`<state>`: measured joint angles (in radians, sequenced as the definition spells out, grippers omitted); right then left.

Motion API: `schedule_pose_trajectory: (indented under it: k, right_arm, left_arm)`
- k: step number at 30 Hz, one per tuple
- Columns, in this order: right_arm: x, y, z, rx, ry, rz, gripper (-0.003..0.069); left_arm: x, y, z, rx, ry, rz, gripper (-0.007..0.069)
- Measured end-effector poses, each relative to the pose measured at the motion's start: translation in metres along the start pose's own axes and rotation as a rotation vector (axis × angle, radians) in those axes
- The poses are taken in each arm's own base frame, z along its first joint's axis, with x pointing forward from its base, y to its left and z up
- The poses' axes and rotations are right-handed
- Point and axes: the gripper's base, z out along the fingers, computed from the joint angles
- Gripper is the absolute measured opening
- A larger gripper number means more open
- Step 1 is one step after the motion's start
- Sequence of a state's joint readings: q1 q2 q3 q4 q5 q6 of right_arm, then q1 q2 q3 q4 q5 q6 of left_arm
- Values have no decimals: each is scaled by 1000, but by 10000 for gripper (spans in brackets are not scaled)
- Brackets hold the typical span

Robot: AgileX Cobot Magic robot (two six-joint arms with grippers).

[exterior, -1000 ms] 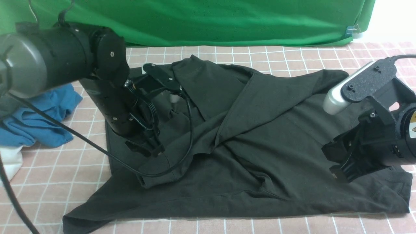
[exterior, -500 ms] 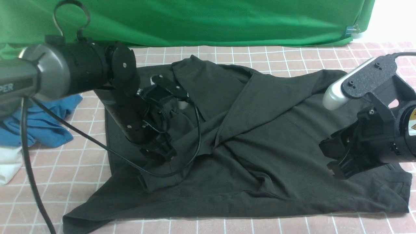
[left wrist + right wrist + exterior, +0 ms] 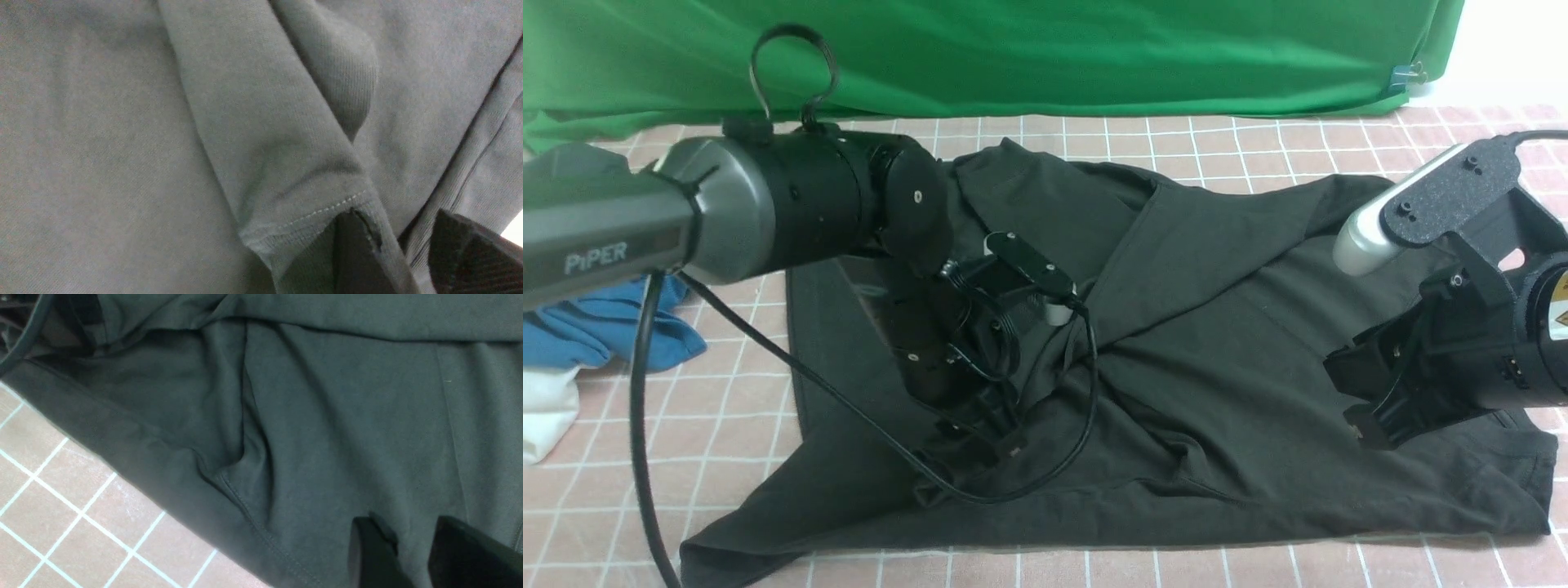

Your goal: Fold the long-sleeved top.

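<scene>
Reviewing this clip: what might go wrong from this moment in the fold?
1. The sleeve cuff overlaps one finger of the left gripper; it may snag and drag as the arm lifts.
2. The left arm's cable loops low over the long-sleeved top and might pull the folded layers askew.

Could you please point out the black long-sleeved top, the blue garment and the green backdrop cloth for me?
Black thin jersey long-sleeved top (image 3: 1258, 343), front view, flat body panel.
Crumpled blue fabric garment (image 3: 572, 339), front view, its middle folds.
Green cloth backdrop (image 3: 1094, 49), front view, its hanging middle.
</scene>
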<state>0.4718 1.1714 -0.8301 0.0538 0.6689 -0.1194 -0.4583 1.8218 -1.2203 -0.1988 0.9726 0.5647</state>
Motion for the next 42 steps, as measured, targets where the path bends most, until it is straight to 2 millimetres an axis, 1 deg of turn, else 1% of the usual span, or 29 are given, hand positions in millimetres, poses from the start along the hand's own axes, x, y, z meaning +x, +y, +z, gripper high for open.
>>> schedule_pose_trajectory:
  k: [2,6,8,10,13,15,17,18,19,22,26,30,34,35,38,40,42]
  right_arm:
    - [0,0,0,-4,0,5,236]
    - [0,1,0,-13,-2,16,236]
    - [0,1,0,-13,-2,17,236]
    - [0,1,0,-13,-2,17,236]
    - [0,1,0,-14,-1,18,236]
    - [0,1,0,-14,0,18,236]
    - [0,1,0,-15,2,18,236]
    - [0,1,0,-15,3,18,236]
    - [0,1,0,-15,3,18,236]
    - [0,1,0,-16,3,19,236]
    - [0,1,0,-16,3,19,236]
    - [0,2,0,-17,3,20,236]
    - [0,2,0,-17,3,20,236]
    - [0,2,0,-17,3,20,236]
    - [0,2,0,-17,3,20,236]
    - [0,1,0,-16,2,20,236]
    - [0,1,0,-16,2,20,236]
  left_arm:
    - [3,2,-11,-63,2,-31,316]
    - [8,2,-36,-158,-34,-37,378]
    - [11,3,-48,-210,-49,-19,400]
    - [13,6,-53,-254,-45,5,404]
    - [14,12,-50,-271,-39,3,394]
    - [13,22,-42,-274,-39,-15,370]
    - [14,31,-30,-253,-29,-50,337]
    - [14,32,-27,-247,-24,-54,333]
    - [14,34,-20,-217,-10,-79,323]
    - [13,29,-9,-117,-2,-148,311]
    - [11,25,-8,-79,-17,-174,314]
    - [14,24,-8,-68,16,-176,342]
    - [16,26,-14,-113,18,-163,344]
    - [17,28,-21,-158,8,-152,344]
    - [16,34,-29,-248,-26,-117,344]
    - [15,36,-26,-264,-31,-109,344]
    - [14,39,-18,-255,-16,-113,344]
